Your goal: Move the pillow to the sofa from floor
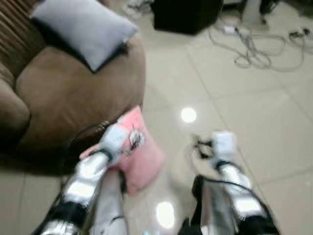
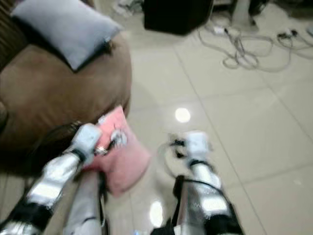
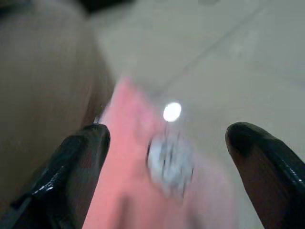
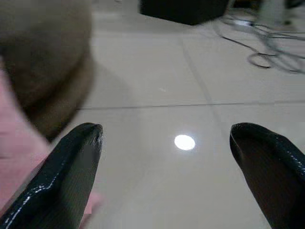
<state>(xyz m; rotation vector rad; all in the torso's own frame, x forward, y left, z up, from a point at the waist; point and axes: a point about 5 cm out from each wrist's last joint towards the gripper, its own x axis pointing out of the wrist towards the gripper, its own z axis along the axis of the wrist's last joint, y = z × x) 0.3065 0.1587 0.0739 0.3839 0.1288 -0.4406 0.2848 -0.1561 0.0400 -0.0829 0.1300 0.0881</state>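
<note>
Both spread tools, the left tool (image 3: 164, 143) and right tool (image 4: 167, 143), showed blurred at lower frame, the left arm partly hiding the pink pillow (image 1: 142, 156) on the floor (image 1: 254, 112) beside the brown sofa (image 1: 73, 93).

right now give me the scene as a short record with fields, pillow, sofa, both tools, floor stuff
pink pillow: on the floor, against the sofa's front
sofa: brown, with a grey pillow on its seat
left tool: open, fingers either side of the pink pillow, not closed on it
right tool: open, over bare floor tile, holding nothing
floor: pale glossy tiles, cables and a black box further off
task state: pink pillow not yet lifted
image quality: blurred
</note>
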